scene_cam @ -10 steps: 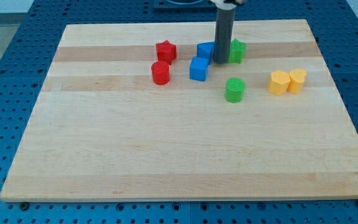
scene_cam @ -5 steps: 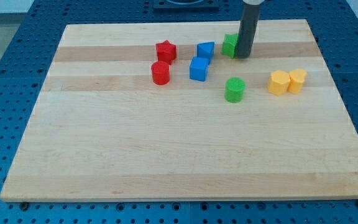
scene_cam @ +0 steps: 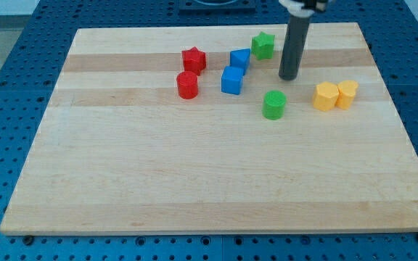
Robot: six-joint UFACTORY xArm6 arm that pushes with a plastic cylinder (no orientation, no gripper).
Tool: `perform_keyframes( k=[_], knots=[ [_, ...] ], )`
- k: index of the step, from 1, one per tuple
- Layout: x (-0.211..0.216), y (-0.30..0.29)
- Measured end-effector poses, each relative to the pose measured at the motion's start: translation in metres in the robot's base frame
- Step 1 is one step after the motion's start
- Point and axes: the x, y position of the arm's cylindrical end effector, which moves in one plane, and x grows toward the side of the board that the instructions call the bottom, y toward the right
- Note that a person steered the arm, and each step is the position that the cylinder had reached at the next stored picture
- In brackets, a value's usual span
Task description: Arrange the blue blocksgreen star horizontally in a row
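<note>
The green star (scene_cam: 263, 45) lies near the top of the wooden board (scene_cam: 194, 174). Two blue blocks sit to its lower left: one (scene_cam: 240, 59) close to the star, and a blue cube (scene_cam: 231, 80) just below that. My tip (scene_cam: 289, 76) stands to the lower right of the star, apart from it, and above the green cylinder (scene_cam: 273, 104). It touches no block.
A red star (scene_cam: 193, 59) and a red cylinder (scene_cam: 187, 85) sit left of the blue blocks. Two yellow blocks (scene_cam: 334, 95) stand side by side at the view's right.
My tip has moved from between the blue block and the green star round to the star's right, then down. The green star has slid up and to the left.
</note>
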Motion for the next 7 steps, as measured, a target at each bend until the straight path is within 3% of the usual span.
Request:
perform_keyframes(
  k=[2, 5, 7],
  knots=[
    [-0.004, -0.067],
    [-0.063, -0.076],
    [-0.073, -0.076]
  ],
)
